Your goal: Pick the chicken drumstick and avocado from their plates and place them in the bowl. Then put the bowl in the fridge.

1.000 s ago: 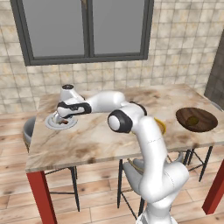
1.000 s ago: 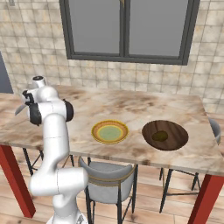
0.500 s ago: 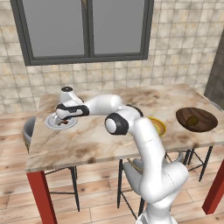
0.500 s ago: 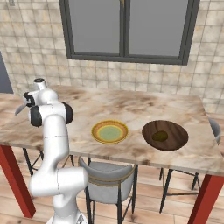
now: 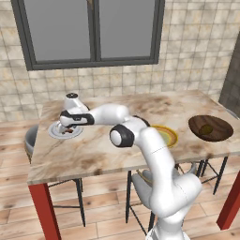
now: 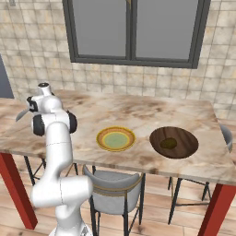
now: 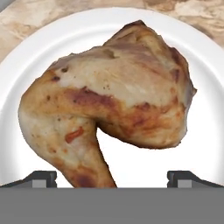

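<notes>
**Open gripper poised straight over the drumstick**

The gripper (image 5: 67, 129) hangs with its jaws spread wide and empty, directly above the small white plate (image 5: 54, 133) near the left end of the tabletop (image 5: 93, 150). In the hand view the chicken drumstick (image 7: 109, 96) lies flat on the white plate (image 7: 205, 131), close beneath the hand. Its thick meaty part is up and to the right; its narrow leg runs down toward the bottom edge, between the two fingertips (image 7: 41, 178) but nearer the left one. So the coming grasp looks like a short straight descent, with the jaws closing across the leg rather than along it.

The avocado (image 6: 168, 143) already sits in the dark wooden bowl (image 6: 184, 150) near the right end of the tabletop, well apart from the gripper. The yellow-rimmed plate (image 6: 115, 138) lies between them.
</notes>
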Available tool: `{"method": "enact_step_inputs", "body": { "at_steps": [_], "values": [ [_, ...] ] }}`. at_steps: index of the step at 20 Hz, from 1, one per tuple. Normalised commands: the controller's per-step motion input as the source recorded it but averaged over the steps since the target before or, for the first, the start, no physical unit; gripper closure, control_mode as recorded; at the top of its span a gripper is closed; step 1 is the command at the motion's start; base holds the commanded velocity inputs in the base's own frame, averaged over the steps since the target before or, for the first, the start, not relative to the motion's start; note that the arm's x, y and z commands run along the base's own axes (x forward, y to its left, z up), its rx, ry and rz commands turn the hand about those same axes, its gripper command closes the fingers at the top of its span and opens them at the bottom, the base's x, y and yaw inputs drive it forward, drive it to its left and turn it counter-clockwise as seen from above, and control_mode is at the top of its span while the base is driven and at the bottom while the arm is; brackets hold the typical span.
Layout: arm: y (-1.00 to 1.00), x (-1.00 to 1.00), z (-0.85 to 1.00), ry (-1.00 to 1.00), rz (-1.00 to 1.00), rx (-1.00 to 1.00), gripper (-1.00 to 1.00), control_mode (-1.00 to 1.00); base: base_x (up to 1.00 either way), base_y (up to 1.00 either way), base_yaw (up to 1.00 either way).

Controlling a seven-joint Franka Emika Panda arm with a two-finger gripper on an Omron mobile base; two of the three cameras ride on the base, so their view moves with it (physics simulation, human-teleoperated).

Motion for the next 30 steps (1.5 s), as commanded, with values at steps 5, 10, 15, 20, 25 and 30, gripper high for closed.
{"method": "enact_step_inputs", "body": {
  "at_steps": [5, 10, 15, 20, 25, 30],
  "values": [
    [0.03, 0.01, -0.07, 0.05, 0.0, 0.0, -1.0, -1.0, 0.0, 0.0, 0.0],
    [0.06, 0.0, -0.08, 0.05, 0.0, 0.0, 1.0, -1.0, 0.0, 0.0, 0.0],
    [0.06, 0.0, -0.11, 0.03, 0.0, 0.0, 1.0, -1.0, 0.0, 0.0, 0.0],
    [0.05, 0.0, -0.08, 0.0, 0.0, 0.0, 1.0, -1.0, 0.0, 0.0, 0.0],
    [0.02, -0.02, -0.02, 0.0, 0.0, 0.0, 1.0, -1.0, 0.0, 0.0, 0.0],
    [0.0, -0.03, 0.13, -0.02, 0.0, 0.0, 1.0, -1.0, 0.0, 0.0, 0.0]
  ]
}}
